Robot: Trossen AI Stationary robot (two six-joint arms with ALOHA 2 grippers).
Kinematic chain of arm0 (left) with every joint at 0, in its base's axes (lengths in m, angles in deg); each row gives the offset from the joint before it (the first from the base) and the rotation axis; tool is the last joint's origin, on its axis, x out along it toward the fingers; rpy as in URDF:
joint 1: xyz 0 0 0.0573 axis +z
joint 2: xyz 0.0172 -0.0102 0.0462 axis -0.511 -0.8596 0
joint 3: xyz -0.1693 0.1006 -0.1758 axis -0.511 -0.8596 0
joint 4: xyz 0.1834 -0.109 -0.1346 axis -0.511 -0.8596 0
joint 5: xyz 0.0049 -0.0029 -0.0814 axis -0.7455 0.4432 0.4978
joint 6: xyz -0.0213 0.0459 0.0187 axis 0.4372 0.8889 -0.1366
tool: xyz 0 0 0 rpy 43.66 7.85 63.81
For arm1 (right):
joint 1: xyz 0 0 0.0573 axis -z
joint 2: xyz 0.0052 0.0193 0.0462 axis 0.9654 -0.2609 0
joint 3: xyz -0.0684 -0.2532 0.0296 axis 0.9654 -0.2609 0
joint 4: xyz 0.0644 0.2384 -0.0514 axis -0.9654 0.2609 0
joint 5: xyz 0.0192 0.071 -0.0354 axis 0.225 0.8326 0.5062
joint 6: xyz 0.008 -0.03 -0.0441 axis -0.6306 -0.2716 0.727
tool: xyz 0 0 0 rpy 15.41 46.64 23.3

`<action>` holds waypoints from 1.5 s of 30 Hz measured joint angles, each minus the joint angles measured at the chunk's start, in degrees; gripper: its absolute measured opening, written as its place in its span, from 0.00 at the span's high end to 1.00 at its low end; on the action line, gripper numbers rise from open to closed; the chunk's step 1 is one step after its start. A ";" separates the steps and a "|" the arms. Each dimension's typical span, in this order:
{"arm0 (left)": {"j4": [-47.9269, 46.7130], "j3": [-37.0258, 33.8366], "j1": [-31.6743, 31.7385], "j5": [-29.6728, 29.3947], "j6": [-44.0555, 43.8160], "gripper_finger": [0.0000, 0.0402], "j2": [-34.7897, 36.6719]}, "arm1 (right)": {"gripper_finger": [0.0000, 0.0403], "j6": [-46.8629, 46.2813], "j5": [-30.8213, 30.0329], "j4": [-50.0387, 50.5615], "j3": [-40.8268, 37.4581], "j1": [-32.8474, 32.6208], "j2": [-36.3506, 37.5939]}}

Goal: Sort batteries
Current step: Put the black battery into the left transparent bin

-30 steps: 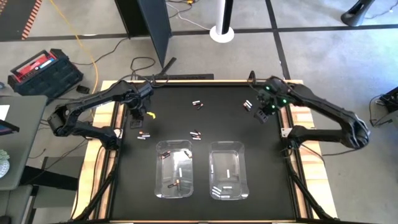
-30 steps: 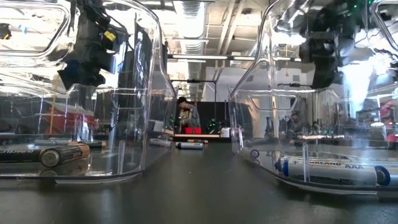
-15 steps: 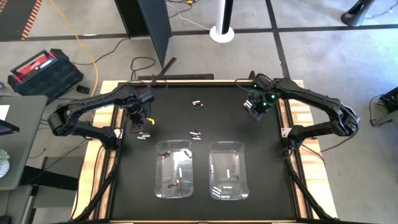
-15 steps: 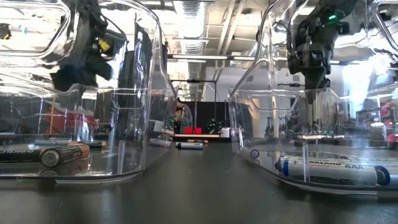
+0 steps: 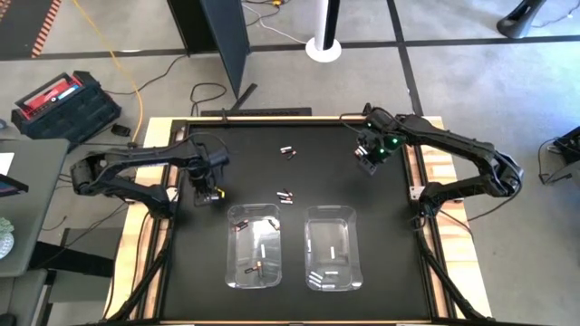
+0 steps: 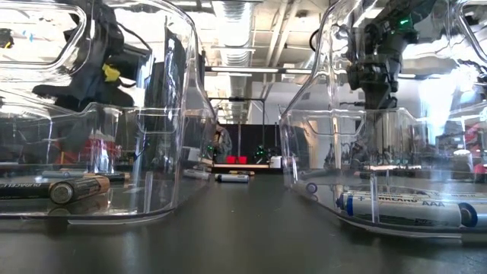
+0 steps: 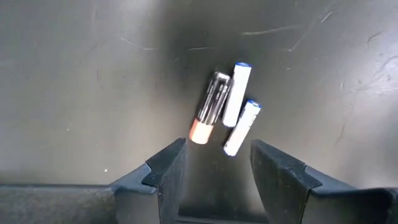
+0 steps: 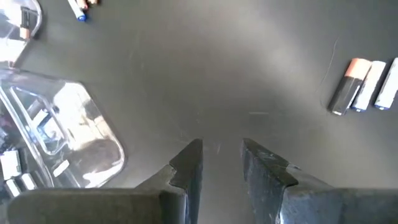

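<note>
1. The left gripper (image 7: 214, 163) hangs over three batteries (image 7: 225, 111) on the desk (image 7: 74, 93). They lie just ahead of its fingers (image 7: 168, 168), touching each other. I think the fingers could grab two at once, or push one so it rolls away.
2. One is dark with a copper end. Two are white with blue tips.
3. The left fingers are wide apart and hold nothing.
4. The right gripper (image 8: 221, 158) has its fingers part open and empty. Three more batteries (image 8: 364, 84) lie off to one side.
</note>
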 joint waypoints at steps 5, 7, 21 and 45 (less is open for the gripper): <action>1.67 -0.25 -0.47 -0.89 0.78 0.57 -0.01 | 0.69 -0.72 -0.03 -0.22 0.00 0.00 0.01; 2.43 -0.25 -0.45 -1.20 1.06 0.57 -0.01 | 0.69 -1.37 -0.03 -0.23 0.00 0.00 0.01; 6.49 -2.91 -0.45 -1.41 9.69 0.57 -0.01 | 0.69 -3.00 -0.03 -2.55 0.00 0.00 0.01; 10.07 -5.10 -0.45 -3.83 10.34 0.57 -0.01 | 0.69 -5.60 -0.01 -2.90 -0.02 0.01 0.03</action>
